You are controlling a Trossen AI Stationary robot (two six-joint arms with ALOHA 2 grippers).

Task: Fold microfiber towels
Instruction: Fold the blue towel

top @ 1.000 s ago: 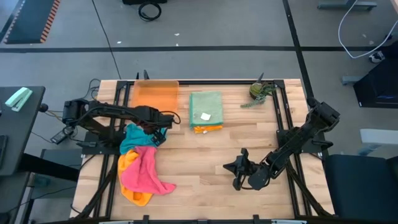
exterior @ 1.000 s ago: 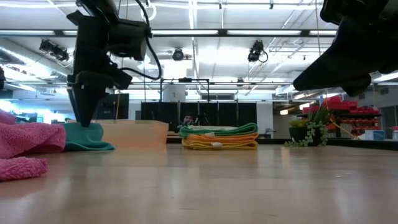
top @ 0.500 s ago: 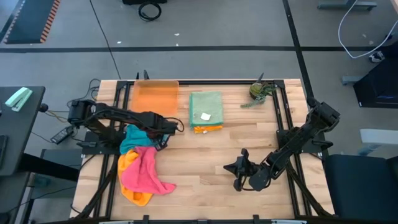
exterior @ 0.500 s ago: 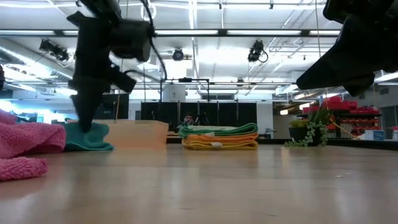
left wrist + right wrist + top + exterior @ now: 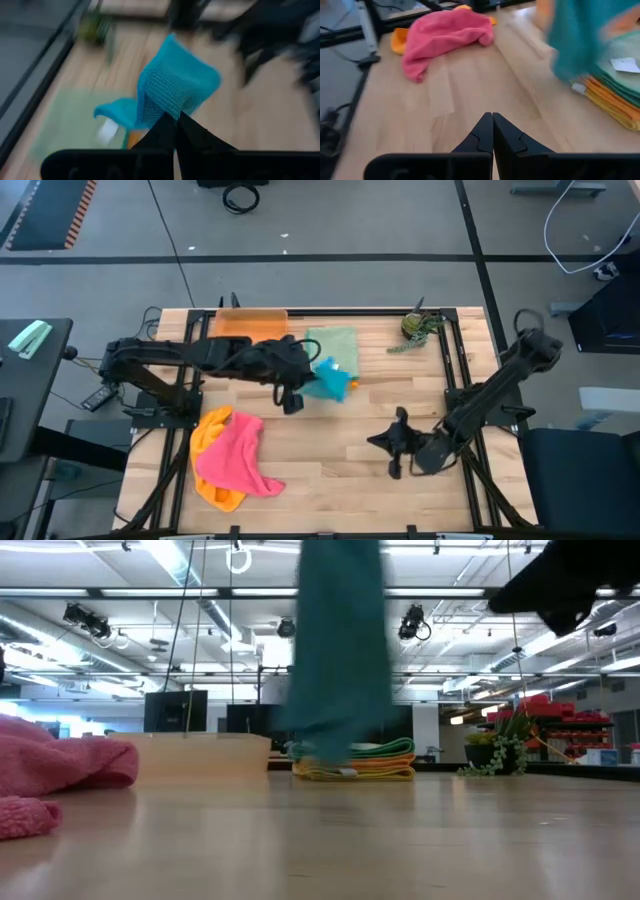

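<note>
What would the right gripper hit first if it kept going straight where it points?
Probably bare table. The shut right gripper aims between the pink towel and the hanging teal towel; depth is unclear.

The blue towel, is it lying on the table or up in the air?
In the air. The teal-blue towel hangs bunched from the left pincer, shut on its top; in the low view its hem dangles just above the folded stack.

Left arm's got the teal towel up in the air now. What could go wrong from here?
1. The teal towel hangs from the left gripper by a small pinch, so it may slip.
2. It dangles beside the folded stack and could drag that askew.
3. The right gripper is shut near the landing area.
</note>
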